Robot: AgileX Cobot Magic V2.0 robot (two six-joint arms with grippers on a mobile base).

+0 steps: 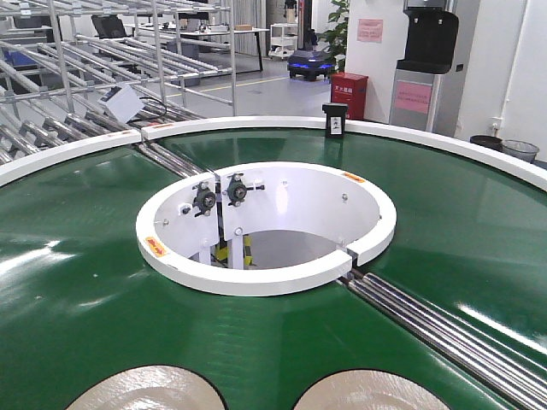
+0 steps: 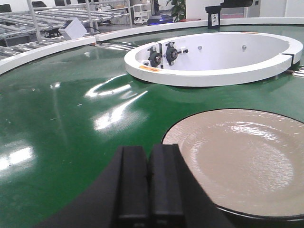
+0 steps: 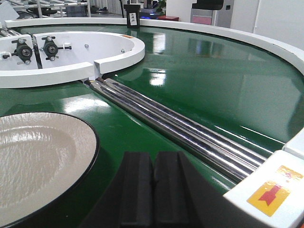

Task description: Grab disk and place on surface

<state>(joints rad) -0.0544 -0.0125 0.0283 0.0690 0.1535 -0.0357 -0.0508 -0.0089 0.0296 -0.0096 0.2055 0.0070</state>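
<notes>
Two beige, black-rimmed disks lie flat on the green conveyor belt (image 1: pixel 77 282) at the near edge of the front view, a left disk (image 1: pixel 145 389) and a right disk (image 1: pixel 376 395). In the left wrist view a disk (image 2: pixel 242 159) lies just right of my left gripper (image 2: pixel 149 153), which is shut and empty. In the right wrist view a disk (image 3: pixel 33 161) lies to the left of my right gripper (image 3: pixel 153 157), also shut with nothing in it. Neither gripper touches a disk. The dark steel tabletop with tape lines is out of view.
A raised white ring (image 1: pixel 265 278) walls the belt's central opening. Steel rollers (image 3: pixel 180 126) cross the belt just right of my right gripper, and a white outer rim (image 3: pixel 270 190) with a red-and-yellow label stands at the right. Roller racks (image 1: pixel 94 77) stand at the back left.
</notes>
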